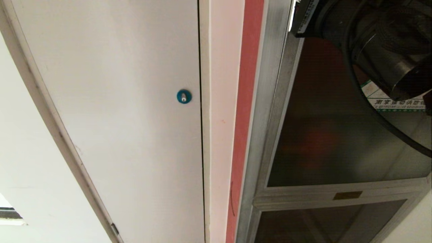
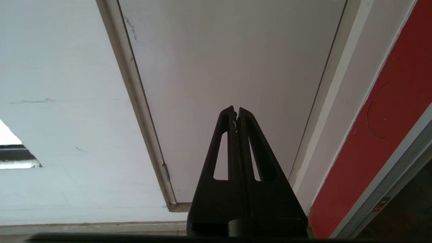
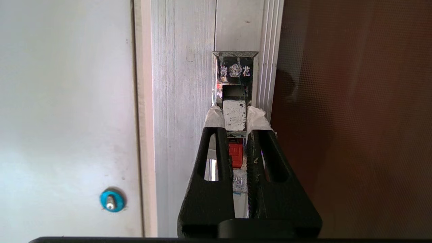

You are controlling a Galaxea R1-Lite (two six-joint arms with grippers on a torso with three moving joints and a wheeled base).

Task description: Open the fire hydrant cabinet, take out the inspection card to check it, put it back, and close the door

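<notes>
1. Step: opening the door (image 3: 354, 118); it sits shut, just beside the right gripper (image 3: 235, 116).
2. Right gripper is clenched on the latch tab (image 3: 234, 114), taped fingertips (image 3: 214, 118) either side, red latch (image 3: 235, 154) between the fingers.
3. Left gripper (image 2: 235, 113) is parked, clenched, empty, facing the white panel (image 2: 236, 60).
4. Next, my guess: pull the tab outward, swing the door off the fire hydrant cabinet (image 3: 182, 101) frame.
5. Inspection card partly visible; presumably inside.

My right arm (image 1: 381, 40) reached in from the upper right of the head view, wrist raised and forearm angled forward. My right gripper (image 3: 235, 116) pointed straight ahead, its tape-wrapped fingertips (image 3: 214, 117) drawn close together and clamped on the latch handle (image 3: 234, 114) between them. My left gripper (image 2: 235, 113) hung idle apart from it, its black fingers pressed fully together with nothing held.
</notes>
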